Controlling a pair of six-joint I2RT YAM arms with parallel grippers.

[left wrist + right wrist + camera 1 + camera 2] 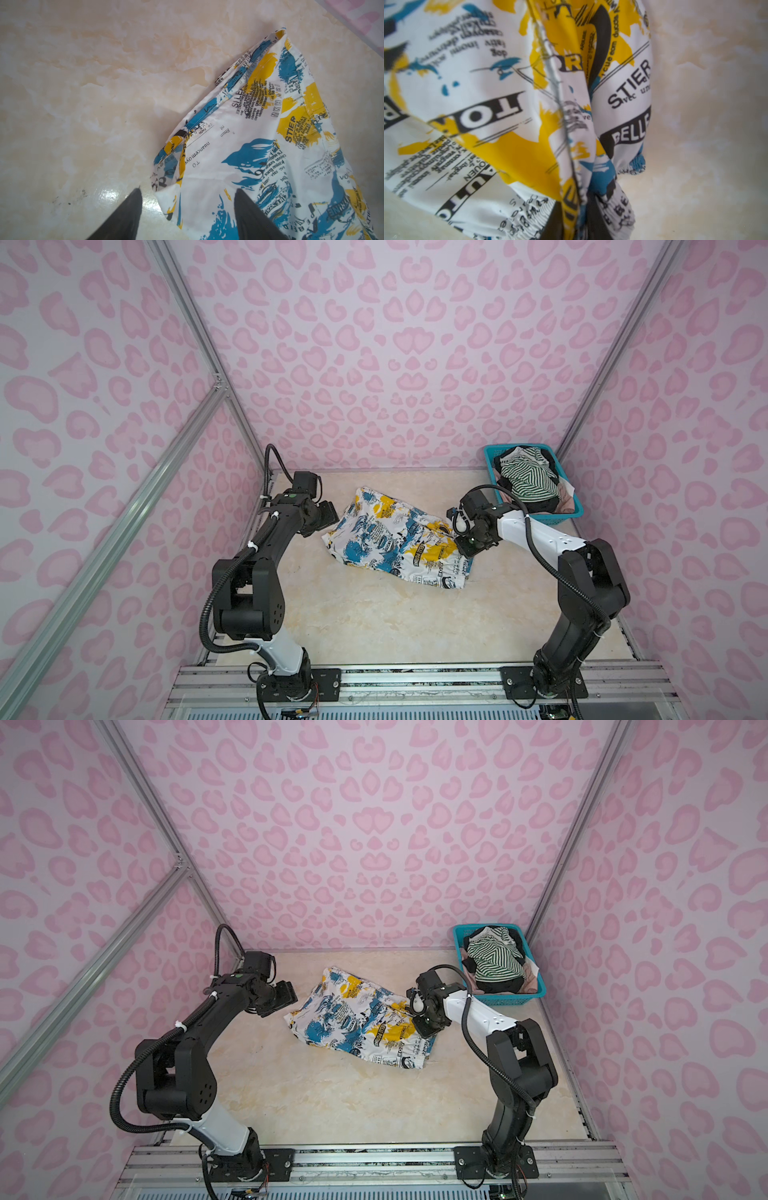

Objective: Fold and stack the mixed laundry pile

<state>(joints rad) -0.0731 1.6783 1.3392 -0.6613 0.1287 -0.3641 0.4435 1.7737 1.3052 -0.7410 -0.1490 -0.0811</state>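
Note:
A white garment with blue and yellow splashes and black lettering (399, 545) (361, 1021) lies crumpled in the middle of the table. My right gripper (461, 545) (577, 214) is shut on a bunched fold at its gathered elastic edge, on the garment's right side. My left gripper (328, 516) (188, 193) is open at the garment's left corner. One of its fingers (253, 218) is over the cloth and the other is over bare table. The rest of the mixed laundry pile sits in the basket: a green-and-white striped top (528, 477), a black one (540, 504) and a pale pink one (565, 497).
The teal mesh basket (557, 516) (519, 996) stands at the back right corner, just behind my right arm. Pink patterned walls with metal rails close in the beige marbled table (374, 622) on three sides. The arm bases sit on the front rail.

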